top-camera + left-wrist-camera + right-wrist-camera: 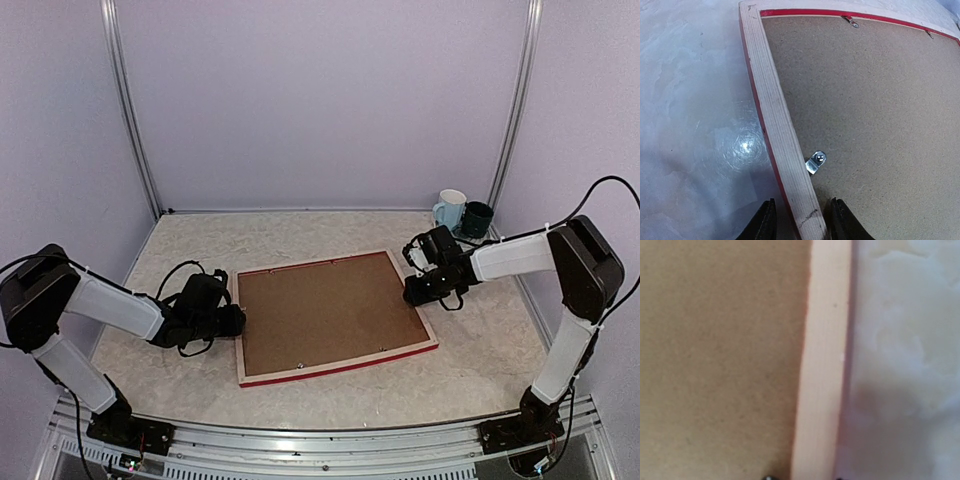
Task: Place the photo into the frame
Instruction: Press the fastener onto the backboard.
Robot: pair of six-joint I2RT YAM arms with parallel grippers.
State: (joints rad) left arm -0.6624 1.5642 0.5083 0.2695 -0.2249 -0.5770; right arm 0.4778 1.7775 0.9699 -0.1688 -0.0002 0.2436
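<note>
Containers: two mugs beyond the frame's far right corner, touching or nearly so, one white (pixel 450 208) and one dark green (pixel 478 218). Their insides are not readable from the top view.

The frame (pixel 340 363) lies face down, mid-tabletop (pixel 200 250). A brown backing board (pixel 325 310) fills its opening.

Photo: not visible in any view, as the board covers the opening.

Count: one frame, one board, two mugs. Three small metal tabs show along the frame's inner edge in the left wrist view, the nearest (pixel 816 162) just inside the left rail.

Left end effector (pixel 236 318): fingers (pixel 765 222) straddle the frame's left rail. The tips are in view near the bottom picture edge, but cannot tell whether they pinch it.

Right end effector (pixel 412 293): at the frame's right rail. The wrist view is blurred and shows only two dark tips either side of the rail, so cannot tell whether it grips.
</note>
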